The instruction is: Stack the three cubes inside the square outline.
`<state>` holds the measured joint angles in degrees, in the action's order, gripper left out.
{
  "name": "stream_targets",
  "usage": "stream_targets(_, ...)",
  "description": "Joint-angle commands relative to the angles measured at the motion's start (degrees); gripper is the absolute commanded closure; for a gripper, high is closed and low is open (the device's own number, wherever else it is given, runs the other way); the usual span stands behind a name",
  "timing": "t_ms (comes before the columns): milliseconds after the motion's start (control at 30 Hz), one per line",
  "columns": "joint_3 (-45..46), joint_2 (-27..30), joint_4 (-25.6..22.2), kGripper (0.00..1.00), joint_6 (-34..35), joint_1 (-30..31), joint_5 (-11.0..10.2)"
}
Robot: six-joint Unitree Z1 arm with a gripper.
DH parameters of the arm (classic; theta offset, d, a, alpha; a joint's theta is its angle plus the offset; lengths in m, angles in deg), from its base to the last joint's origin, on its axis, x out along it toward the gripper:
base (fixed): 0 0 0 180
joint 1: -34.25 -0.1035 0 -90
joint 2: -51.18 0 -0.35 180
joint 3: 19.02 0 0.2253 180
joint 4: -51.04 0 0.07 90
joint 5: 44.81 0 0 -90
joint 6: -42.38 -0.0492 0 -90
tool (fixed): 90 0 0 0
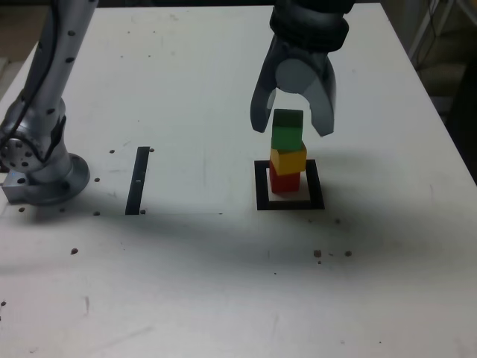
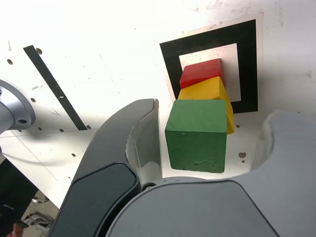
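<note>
claw (image 1: 293, 127): spread wide around the small matte green cube (image 1: 287, 129), centre frame, gripping nothing
risk: a finger could clip it lifting off, toppling the skewed yellow cube (image 1: 288, 159) and red cube (image 1: 284, 180)

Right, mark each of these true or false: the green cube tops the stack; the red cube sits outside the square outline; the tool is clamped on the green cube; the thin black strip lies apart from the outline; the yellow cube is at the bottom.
1. The green cube tops the stack. True.
2. The red cube sits outside the square outline. False: it rests on the pale centre within the black frame.
3. The tool is clamped on the green cube. False: its jaws stand spread on either side, with gaps visible in the exterior view.
4. The thin black strip lies apart from the outline. True: it is toward the exterior view's left.
5. The yellow cube is at the bottom. False: it sits between red below and green above.
</note>
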<state>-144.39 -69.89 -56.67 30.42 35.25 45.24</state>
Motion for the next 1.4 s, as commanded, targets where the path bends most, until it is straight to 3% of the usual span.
stream_targets(0,0.23,1.61,-0.72,0.03,0.02,0.14,-0.26)
stream_targets(467,7.5,13.39,-0.51,0.01,1.31,-0.03,-1.68)
stream_targets(967,29.17,27.05,1.16,0.01,5.65,-0.48,-5.51)
stream_targets(1133,37.52,30.92,3.77,0.01,6.42,-0.48,-5.64)
stream_targets(1367,48.37,34.38,11.66,0.01,6.61,-0.48,-5.11)
